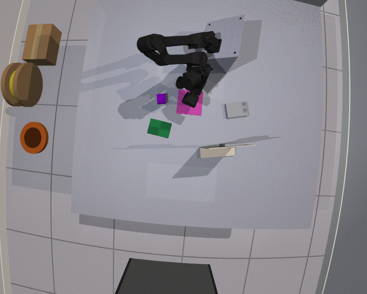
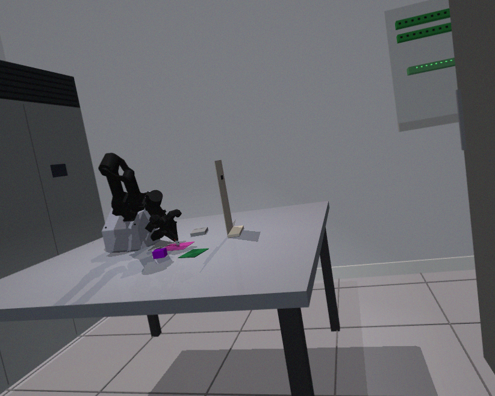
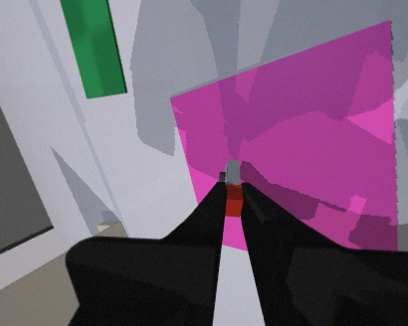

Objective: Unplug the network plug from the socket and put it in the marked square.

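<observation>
Gripping: end effector (image 1: pixel 190 100) (image 2: pixel 176 241) (image 3: pixel 232 189) was clamped on plug (image 3: pixel 234 193) | pink square (image 1: pixel 195 110) (image 2: pixel 183 245) (image 3: pixel 306 149) lay below | purple block (image 1: pixel 161 98) (image 2: pixel 159 253) sat at nine o'clock, top view

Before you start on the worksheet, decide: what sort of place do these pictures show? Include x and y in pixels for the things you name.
Probably a robotics lab or workshop: a black robot arm (image 1: pixel 177 41) (image 2: pixel 126 183) on a table (image 1: pixel 114 189) (image 2: pixel 239 272), tall grey cabinet (image 2: pixel 17 170) beside it, tiled floor (image 1: pixel 82 240) (image 2: pixel 205 340).
</observation>
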Tool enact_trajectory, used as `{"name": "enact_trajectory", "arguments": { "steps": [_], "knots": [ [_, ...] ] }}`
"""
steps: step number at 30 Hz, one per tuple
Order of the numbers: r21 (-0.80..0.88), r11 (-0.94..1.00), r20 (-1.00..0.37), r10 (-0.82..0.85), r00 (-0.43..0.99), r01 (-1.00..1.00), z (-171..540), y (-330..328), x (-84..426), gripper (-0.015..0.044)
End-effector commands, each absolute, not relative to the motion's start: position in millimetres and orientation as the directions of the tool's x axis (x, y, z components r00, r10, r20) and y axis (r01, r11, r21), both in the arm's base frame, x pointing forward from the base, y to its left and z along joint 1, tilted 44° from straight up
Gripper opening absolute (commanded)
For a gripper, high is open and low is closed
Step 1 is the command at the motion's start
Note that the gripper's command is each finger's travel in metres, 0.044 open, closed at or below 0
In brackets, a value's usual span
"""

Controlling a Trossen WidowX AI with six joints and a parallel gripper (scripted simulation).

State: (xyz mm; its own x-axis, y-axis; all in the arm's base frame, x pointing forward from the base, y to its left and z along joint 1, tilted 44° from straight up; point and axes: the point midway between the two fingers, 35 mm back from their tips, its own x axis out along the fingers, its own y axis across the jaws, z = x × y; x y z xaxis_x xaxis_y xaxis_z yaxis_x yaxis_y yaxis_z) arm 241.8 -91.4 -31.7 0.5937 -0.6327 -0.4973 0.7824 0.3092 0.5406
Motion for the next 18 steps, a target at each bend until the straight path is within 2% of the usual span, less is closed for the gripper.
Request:
{"name": "enact_trajectory", "arguments": {
  "steps": [1,18],
  "knots": [
    [0.539,0.312,-0.499,-0.631,0.595,0.783,-33.2,-92.9,241.1,0.0000],
    [0.538,0.314,-0.497,-0.631,0.596,0.782,-36.8,-97.9,241.1,0.0000]
  ]
}}
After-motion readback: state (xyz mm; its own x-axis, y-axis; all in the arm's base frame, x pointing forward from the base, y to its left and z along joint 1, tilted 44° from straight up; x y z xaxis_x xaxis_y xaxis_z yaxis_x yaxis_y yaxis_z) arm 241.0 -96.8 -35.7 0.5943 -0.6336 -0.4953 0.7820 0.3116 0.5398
